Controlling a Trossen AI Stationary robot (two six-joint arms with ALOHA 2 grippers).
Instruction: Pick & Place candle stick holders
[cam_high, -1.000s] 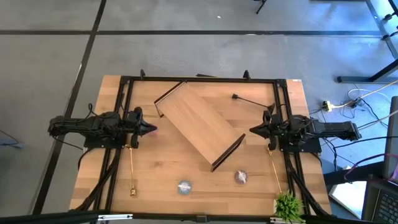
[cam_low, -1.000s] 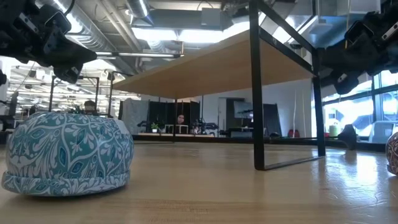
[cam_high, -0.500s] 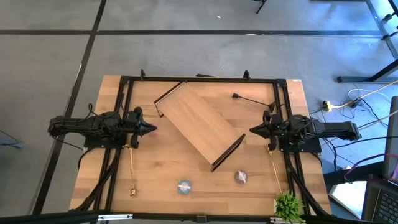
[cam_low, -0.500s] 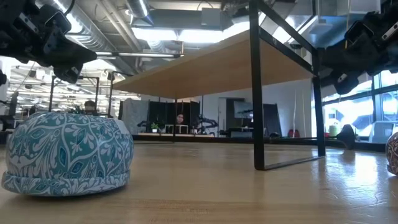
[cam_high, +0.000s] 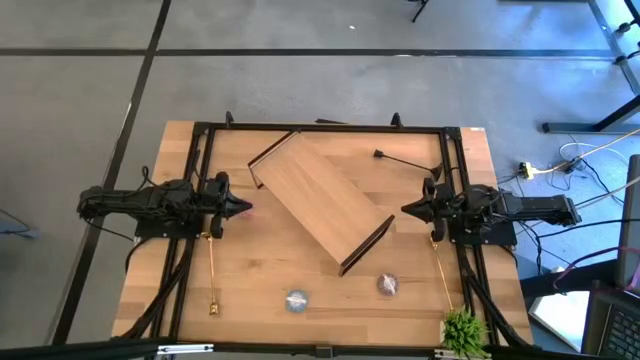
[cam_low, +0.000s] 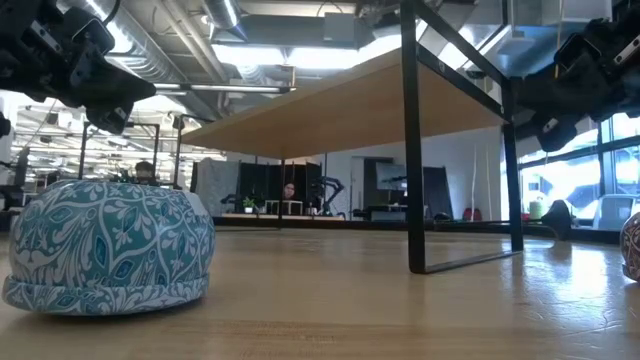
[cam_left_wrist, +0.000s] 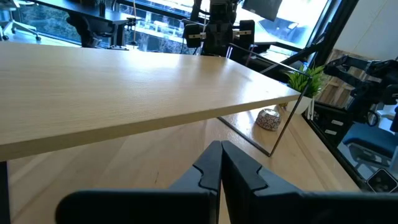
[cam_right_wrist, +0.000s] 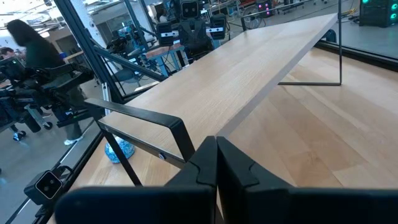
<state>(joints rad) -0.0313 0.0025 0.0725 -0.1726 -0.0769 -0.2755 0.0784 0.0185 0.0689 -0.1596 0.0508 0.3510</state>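
Nothing is being carried yet; both arms are sitting at their parked poses and the picking is not yet begun, as I judge it. In the overhead picture the left end effector (cam_high: 243, 208) is resting at mid-left of the frame and the right end effector (cam_high: 406, 209) at mid-right, tips pointing toward each other across the wooden board (cam_high: 320, 202), which is lying slantwise in the middle on its black end rails. Both are pinched fully together with nothing between the fingers; each wrist picture is showing its two dark fingers pressed flat against one another.

The candle stick holders are scattered on the surface (cam_high: 250, 290). One gold stem (cam_high: 211, 275) is lying flat at lower left, just below the left arm; the other gold stem (cam_high: 442, 270) is lying at lower right beside the right arm. The black stem (cam_high: 402, 160) is lying at upper right, above the board's corner. A pale blue round (cam_high: 296, 300) is sitting at bottom centre, and a mauve round (cam_high: 387, 285) is sitting just right of it, near the board's lower rail. I am not finding a pink one. A small green plant (cam_high: 463, 328) is standing at the bottom right corner.

The next move, I reckon, calls for one arm to spread its fingers and descend over the nearest stem.
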